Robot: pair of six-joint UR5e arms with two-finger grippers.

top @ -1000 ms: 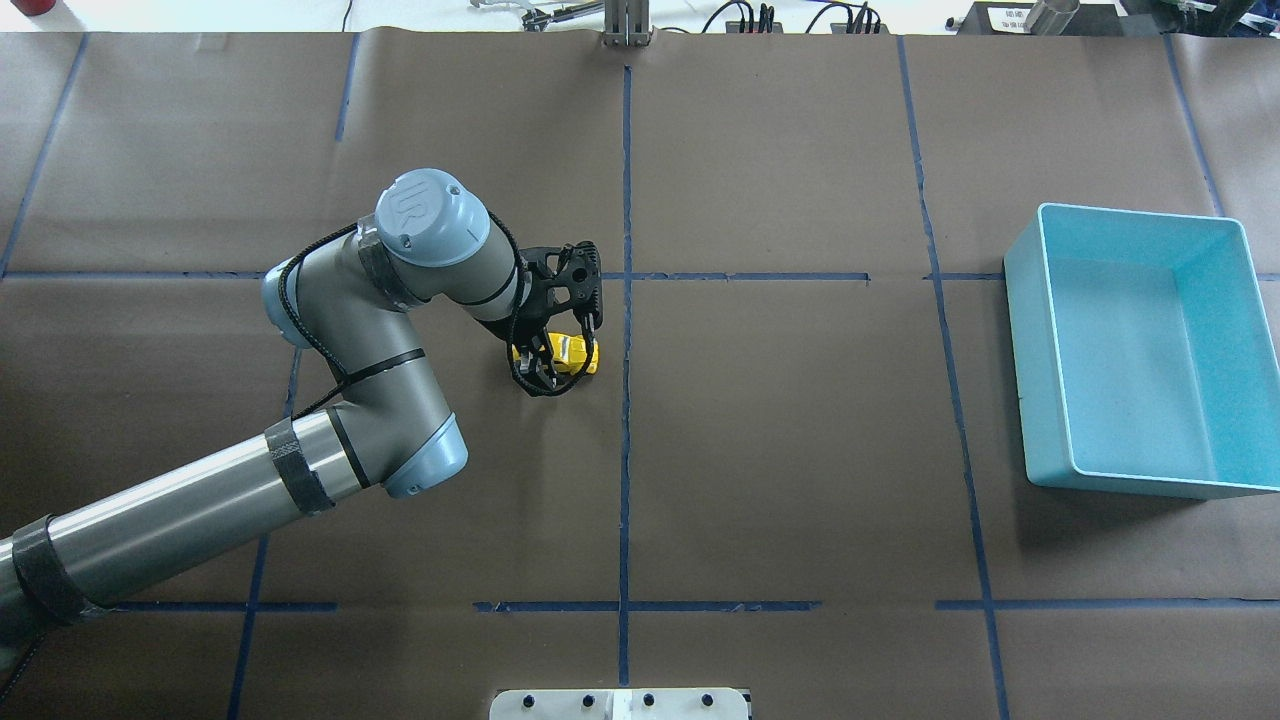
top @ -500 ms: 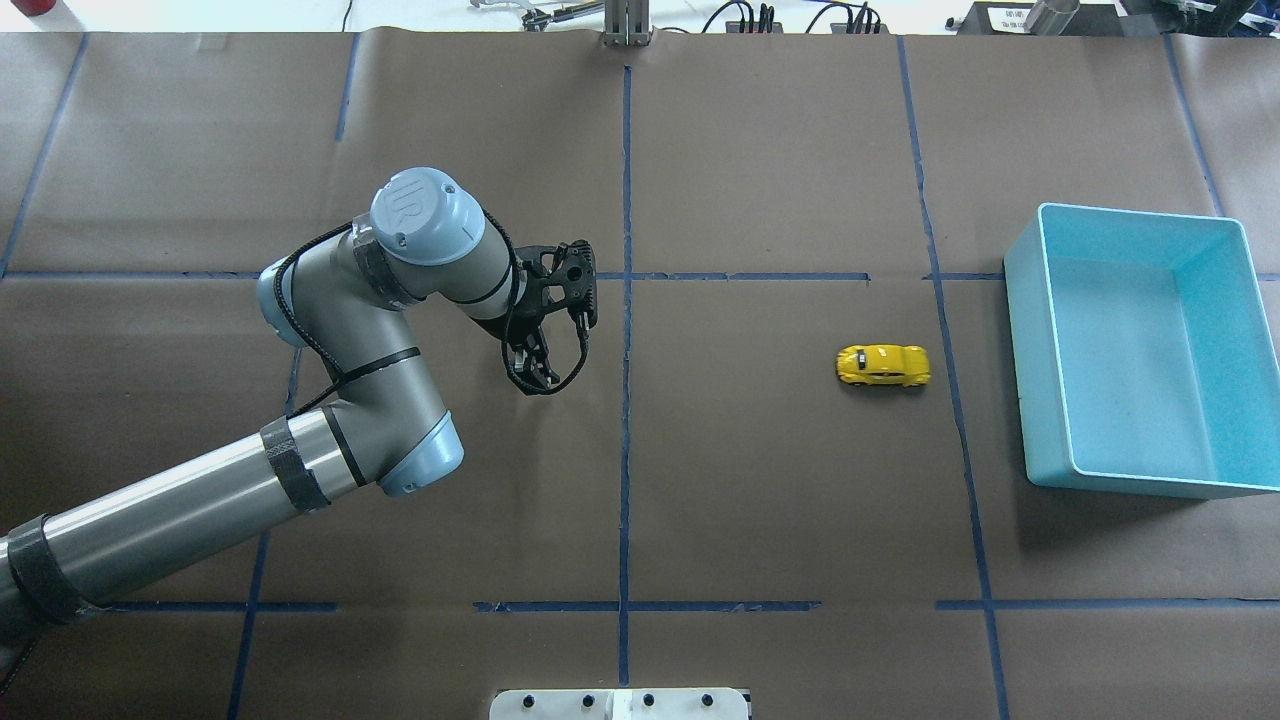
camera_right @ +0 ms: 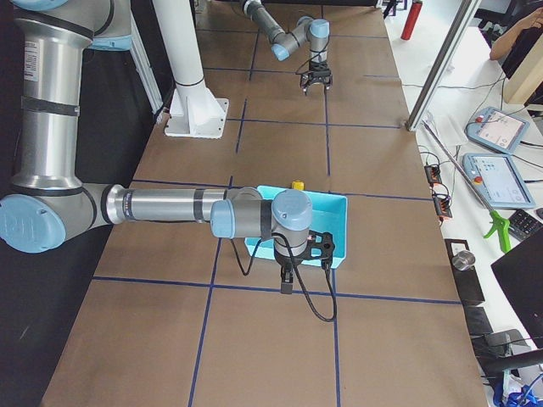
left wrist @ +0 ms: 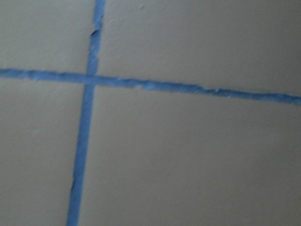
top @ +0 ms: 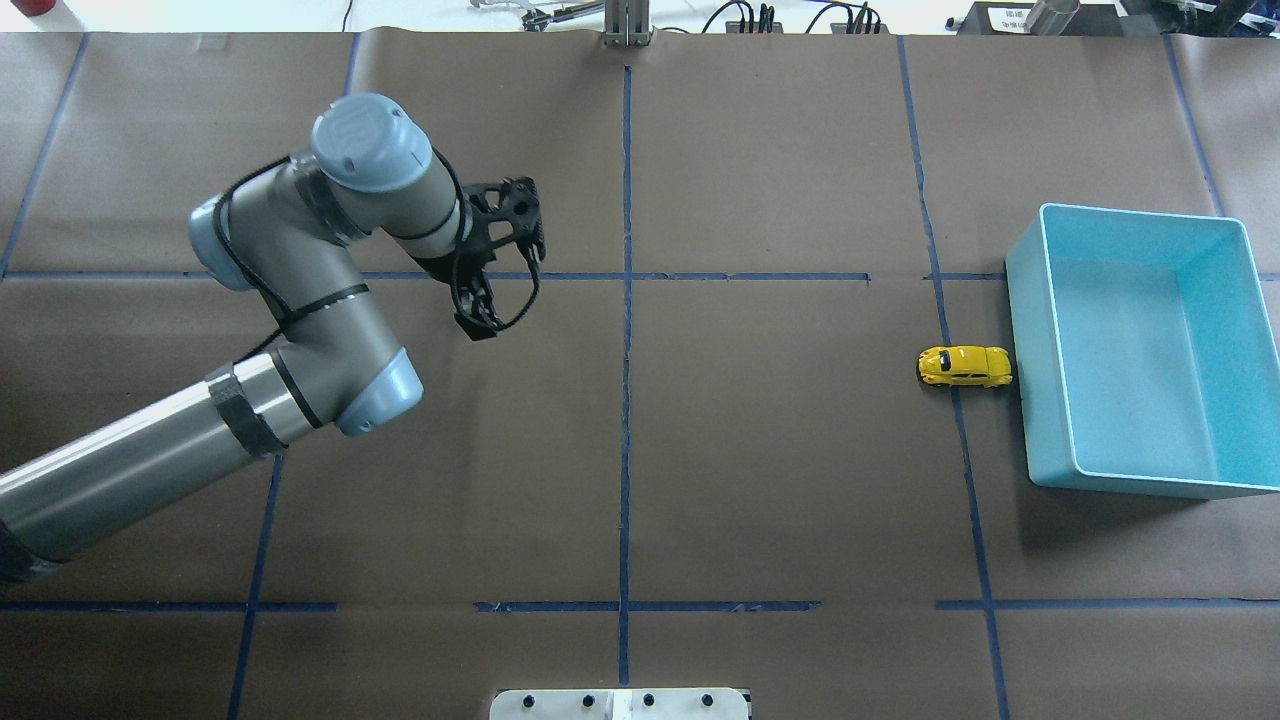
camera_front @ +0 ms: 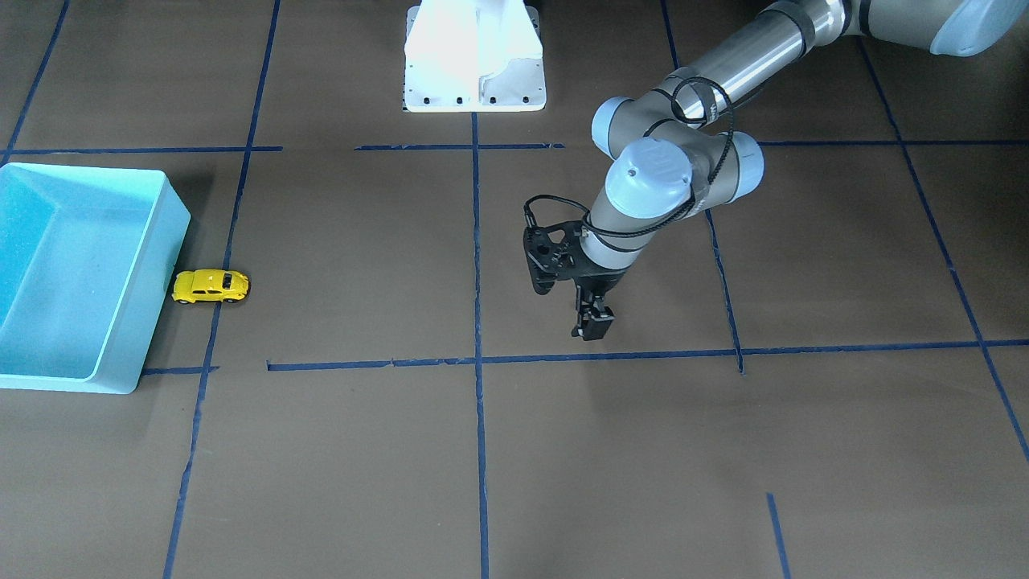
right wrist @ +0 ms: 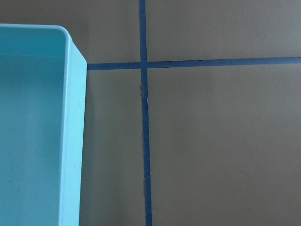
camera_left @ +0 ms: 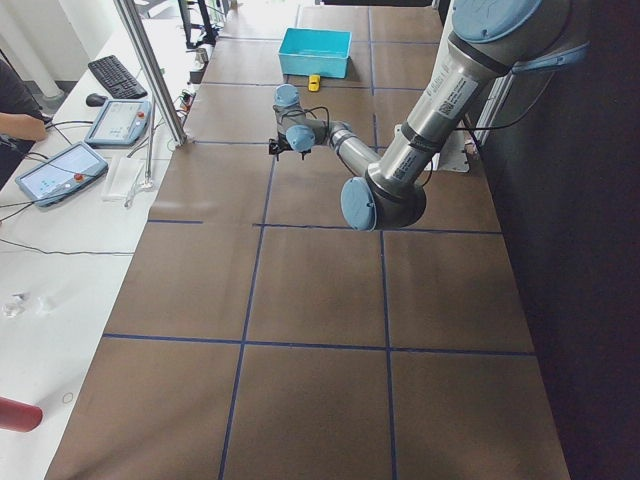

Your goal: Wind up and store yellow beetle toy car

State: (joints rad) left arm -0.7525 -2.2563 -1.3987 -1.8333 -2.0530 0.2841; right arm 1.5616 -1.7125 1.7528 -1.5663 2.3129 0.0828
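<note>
"Overhead exterior first: where is the yellow beetle toy car (top: 965,366)?"

"On its wheels on the brown-papered table (top: 780,450), outside the turquoise bin (top: 1035,380). One end is just beside the bin wall that faces the table's middle. Whether car and wall touch, I cannot tell."

"And the left gripper (top: 478,328)?"

"Well apart from the car, on the other side of the long blue tape line (top: 626,400) down the middle. It hangs above the paper pointing down, its fingers wide apart and nothing between them."

"Does the front-facing camera agree?"

"Yes. There the car sits at the view's left by the bin, and the gripper is right of centre, with the middle tape line between them."

"The right gripper (camera_right: 286,287)?"

"Seen only from the table's right end, hanging well above the table by the bin's near wall — the side away from the car. Its wrist camera looks down on a bin corner and crossed tape; whether those fingers are apart or together I cannot tell"
</note>
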